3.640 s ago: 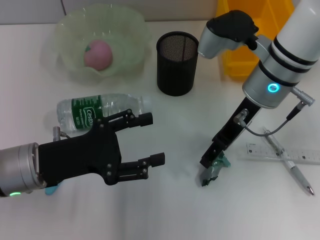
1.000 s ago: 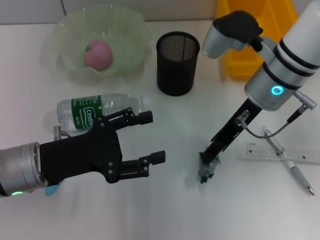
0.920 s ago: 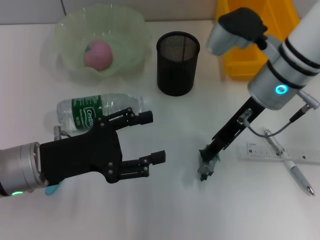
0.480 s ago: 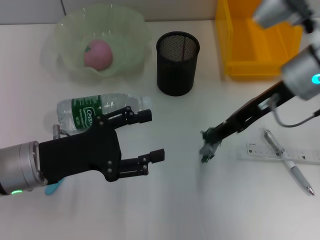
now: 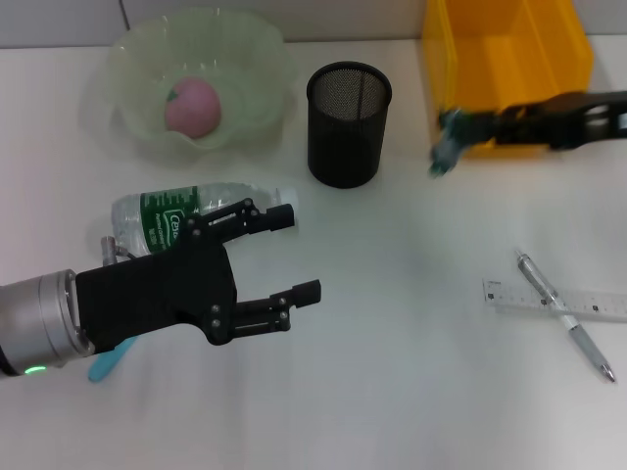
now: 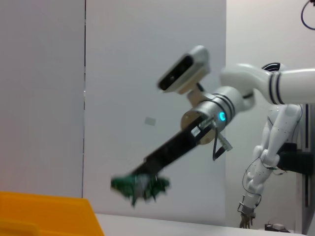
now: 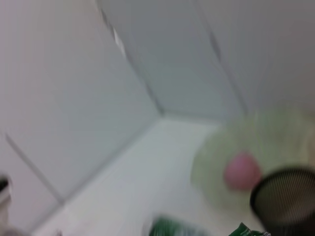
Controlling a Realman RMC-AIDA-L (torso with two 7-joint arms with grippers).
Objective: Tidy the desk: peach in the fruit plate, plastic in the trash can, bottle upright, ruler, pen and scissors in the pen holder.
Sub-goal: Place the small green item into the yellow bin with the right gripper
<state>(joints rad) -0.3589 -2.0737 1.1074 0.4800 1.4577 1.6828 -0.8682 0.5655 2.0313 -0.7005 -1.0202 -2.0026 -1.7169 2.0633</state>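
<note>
— So, starting at the left edge of the counter?
— Left gripper (image 5: 284, 257) held well above the counter, left of the middle, black fingers spread wide apart, holding nothing. Just behind it, lying on its side, clear bottle (image 5: 191, 220) with green label, cap end pointing right. Sliver of a blue handle (image 5: 106, 359) peeking out under the arm near the front edge; hard to say what it belongs to.
— And toward the back-left corner?
— Pale green fruit plate (image 5: 253, 64) with pink peach (image 5: 192, 106) sitting in it. Same plate and peach blurred in the right wrist view, along with the mesh rim.
— Moving to the middle?
— Black mesh pen holder (image 5: 347, 124) standing upright near the back edge, close to the bottle's cap end.
— Further right?
— Right gripper (image 5: 460, 124) stretched in from the right edge, pinched on a greenish scrap of plastic (image 5: 447, 147), carried in the air just beside the near-left corner of the yellow trash can (image 5: 477, 69) at the back-right corner. From the left wrist view, the same scrap (image 6: 140, 184) dangling off the slim black fingers, above the yellow bin wall (image 6: 47, 214).
— Anything near the right edge?
— Clear ruler (image 5: 529, 298) flat on the counter, silver pen (image 5: 560, 312) lying across it at an angle, touching it.
</note>
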